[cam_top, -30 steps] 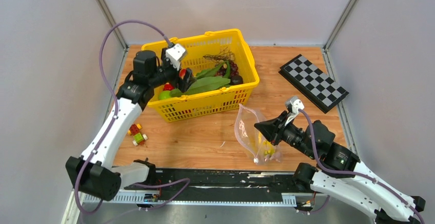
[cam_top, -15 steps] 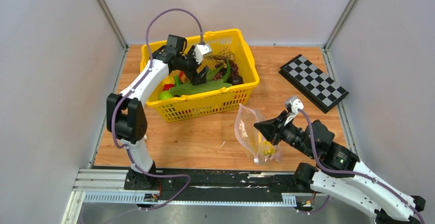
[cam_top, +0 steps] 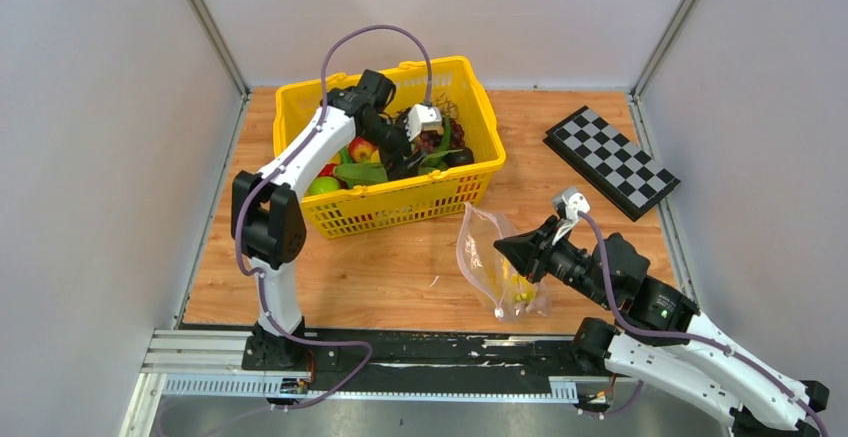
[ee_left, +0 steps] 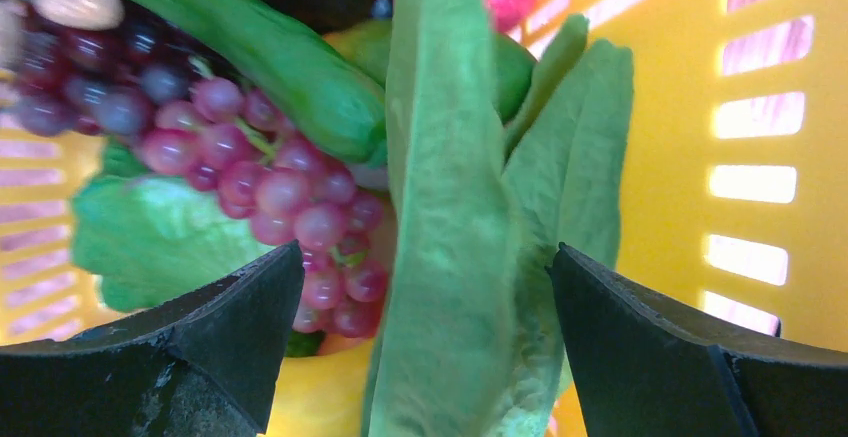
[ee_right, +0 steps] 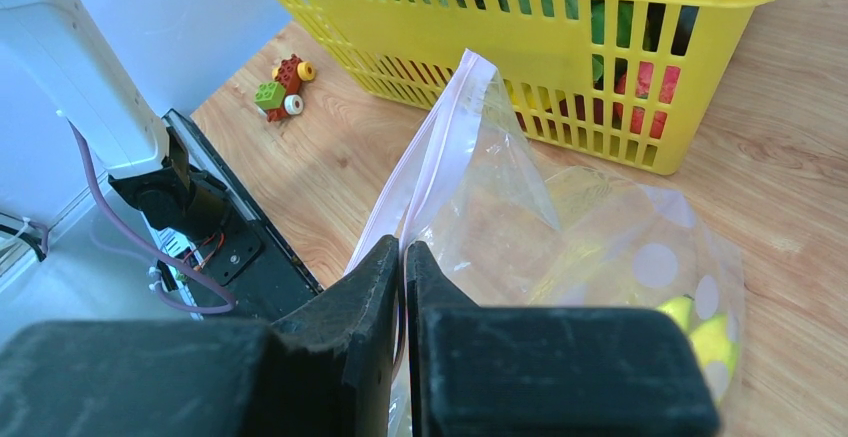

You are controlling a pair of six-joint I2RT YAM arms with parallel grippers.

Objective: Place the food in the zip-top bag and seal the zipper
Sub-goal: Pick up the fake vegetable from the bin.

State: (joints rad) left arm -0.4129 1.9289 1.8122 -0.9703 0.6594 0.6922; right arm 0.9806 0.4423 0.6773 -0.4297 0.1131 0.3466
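Observation:
My left gripper [cam_top: 402, 160] [ee_left: 425, 287] is open inside the yellow basket [cam_top: 470, 107], its jaws either side of a long leafy green [ee_left: 455, 257], with purple grapes [ee_left: 290, 197] and a green pod [ee_left: 270, 47] just beyond. My right gripper [cam_top: 503, 249] [ee_right: 403, 257] is shut on the pink-white zipper strip [ee_right: 440, 137] of the clear dotted zip-top bag [cam_top: 495, 272] [ee_right: 620, 247] and holds its mouth up above the table. Yellow food [ee_right: 705, 332] lies in the bag's bottom. Apples [cam_top: 360, 147] show in the basket.
A black-and-white checkerboard [cam_top: 610, 160] lies at the back right. A small toy of coloured bricks [ee_right: 280, 89] lies on the wood near the basket's left front corner. The black rail [cam_top: 420, 347] runs along the near edge.
My left arm has swung right across the basket and lowered its gripper into the food at the right of its middle. My right gripper and the bag have hardly moved.

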